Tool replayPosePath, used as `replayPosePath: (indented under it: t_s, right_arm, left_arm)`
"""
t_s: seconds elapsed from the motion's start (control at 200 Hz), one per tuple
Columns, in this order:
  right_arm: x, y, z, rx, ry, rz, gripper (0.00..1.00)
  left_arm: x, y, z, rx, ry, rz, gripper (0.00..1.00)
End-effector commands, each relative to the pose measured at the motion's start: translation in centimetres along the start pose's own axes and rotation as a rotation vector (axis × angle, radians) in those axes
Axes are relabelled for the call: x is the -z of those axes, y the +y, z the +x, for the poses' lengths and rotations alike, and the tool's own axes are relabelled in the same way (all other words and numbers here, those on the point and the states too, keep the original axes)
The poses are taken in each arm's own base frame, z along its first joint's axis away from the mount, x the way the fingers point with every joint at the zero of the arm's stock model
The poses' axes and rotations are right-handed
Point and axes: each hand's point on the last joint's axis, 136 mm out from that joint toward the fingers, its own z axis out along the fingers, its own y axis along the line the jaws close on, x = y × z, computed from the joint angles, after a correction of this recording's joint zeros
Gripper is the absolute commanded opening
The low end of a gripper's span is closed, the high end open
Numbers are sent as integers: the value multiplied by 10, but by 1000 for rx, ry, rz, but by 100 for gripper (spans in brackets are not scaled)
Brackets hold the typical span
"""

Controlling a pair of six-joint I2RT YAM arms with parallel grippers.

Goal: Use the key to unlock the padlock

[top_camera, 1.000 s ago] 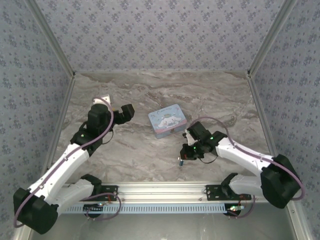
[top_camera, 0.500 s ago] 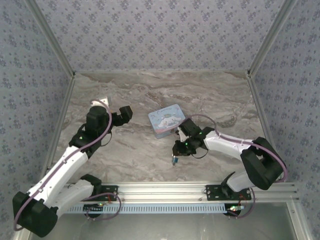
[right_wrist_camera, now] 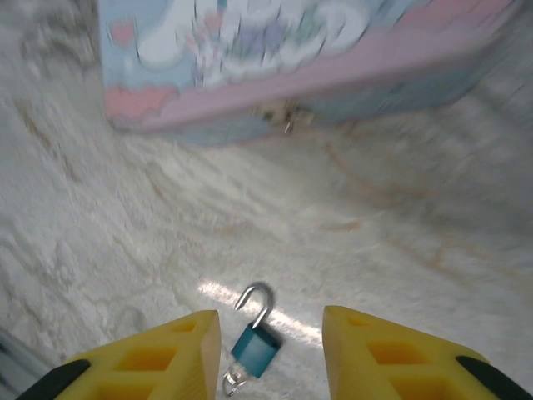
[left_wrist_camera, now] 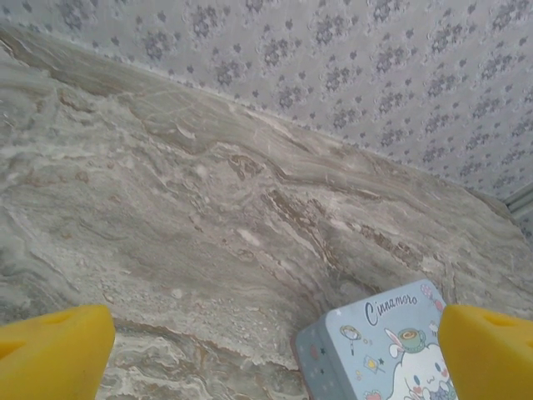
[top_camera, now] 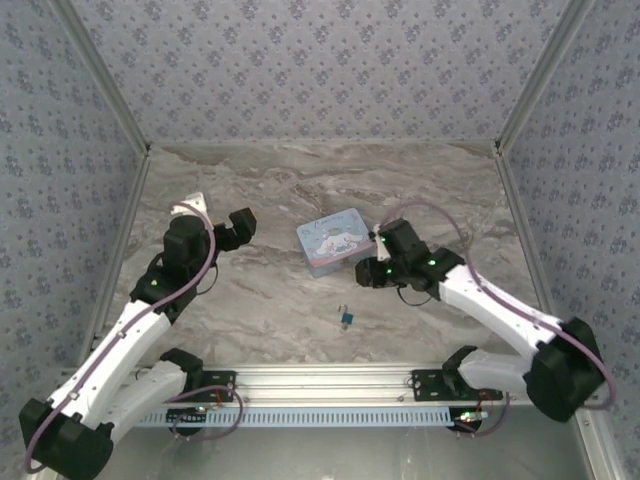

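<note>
On the table (top_camera: 250, 300), around its middle, one container: the tin (top_camera: 336, 241). Stands lid-up and closed, so gives away nothing of its inside. Turns one side wall to the right wrist camera, pink band along the lid's edge, all of it blurred.

Nearer the arms than the tin, and apart from it: the padlock (top_camera: 345, 320). Lies flat on the bare marble, between the tin and the rail (top_camera: 330, 378) at the near edge, touching neither. Points its long axis roughly away from the arms, toward the tin: shackle (right_wrist_camera: 256, 302) end far, body end near, leaning a little to the right in the right wrist view. Shows the shackle as an open hook, one leg out of the teal body. Carries something small and silvery at the body's near end, possibly the key (right_wrist_camera: 231, 385), too blurred to say for sure.

Right gripper (top_camera: 368, 270): hangs by the tin's near right corner, off to the right of the padlock and clear of it. Stands with its yellow fingers (right_wrist_camera: 158, 358) parted, nothing pinched between them; frames the padlock on the marble below.

Left gripper (top_camera: 215, 218): hovers left of the tin, well away from the padlock. Spreads its yellow pads (left_wrist_camera: 50, 350) wide, one at each bottom corner of its own view, gripping nothing, with the tin's corner low between them.
</note>
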Motion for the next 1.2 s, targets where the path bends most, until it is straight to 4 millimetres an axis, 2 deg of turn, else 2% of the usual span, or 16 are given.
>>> replayPosePath:
  t_s: [0.0,0.145,0.29,0.415,0.49,0.53,0.829,1.004,1.194]
  right_arm:
    - [30,-25,-22,-1,-168,94,44]
    - [67,-41,-39,-44,-369,90,55]
    - [97,-64,-41,-87,-516,142,66]
    - [115,-85,-40,-120,-609,208,81]
    - [121,-98,-41,-112,-647,261,94]
    - [121,-105,-40,-94,-657,300,100]
    - [116,-148,-47,49,-722,529,100]
    - [101,-183,-35,46,-714,641,100]
    - [75,-214,-23,-19,-684,632,100]
  left_arm:
    - [11,13,-15,-36,-71,-60,99]
    - [23,19,-27,-100,-130,-93,100]
    - [36,28,-36,-159,-187,-136,99]
    - [39,32,-39,-217,-231,-144,99]
    - [40,36,-39,-247,-252,-162,99]
    - [40,37,-39,-274,-260,-171,99]
    - [34,51,-27,-339,-249,-216,100]
    - [34,51,-26,-338,-255,-205,100]
    - [33,55,-24,-335,-247,-213,100]
